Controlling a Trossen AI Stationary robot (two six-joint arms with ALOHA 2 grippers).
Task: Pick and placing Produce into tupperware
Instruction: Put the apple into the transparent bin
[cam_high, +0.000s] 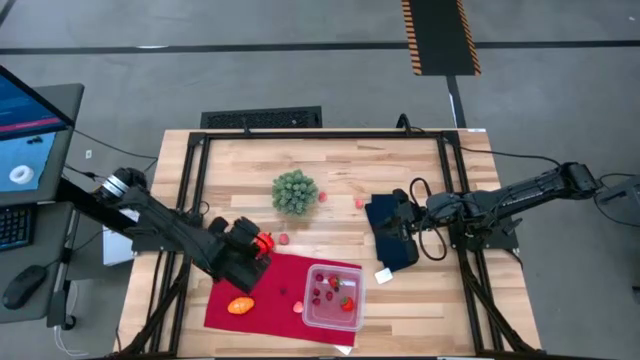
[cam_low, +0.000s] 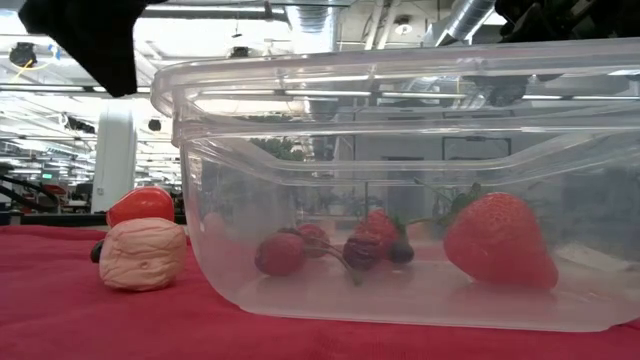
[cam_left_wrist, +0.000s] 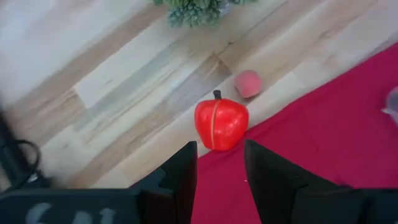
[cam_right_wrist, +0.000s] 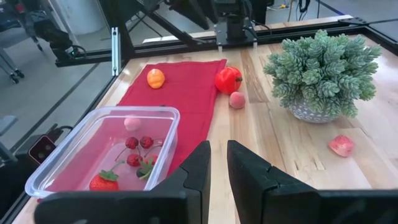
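Note:
My left gripper (cam_high: 256, 247) (cam_left_wrist: 221, 152) is open just over the far left corner of the red cloth (cam_high: 275, 290). A red apple-like toy (cam_left_wrist: 221, 123) (cam_high: 264, 241) stands on the cloth's edge right in front of its fingertips, untouched. A pink bit (cam_left_wrist: 248, 83) lies on the wood just beyond. The clear tupperware (cam_high: 333, 297) (cam_low: 400, 180) stands on the cloth and holds a strawberry (cam_low: 497, 240) and small dark red cherries (cam_low: 330, 250). An orange oval (cam_high: 240, 306) and a pink lump (cam_low: 143, 253) lie on the cloth. My right gripper (cam_high: 400, 215) (cam_right_wrist: 218, 158) waits over the dark blue cloth, fingers a narrow gap apart.
A green bushy ball (cam_high: 295, 192) in a pot stands at the table's middle. Another pink bit (cam_high: 358, 202) lies to its right. The dark blue folded cloth (cam_high: 392, 240) lies right of centre. Bare wood lies along the far side.

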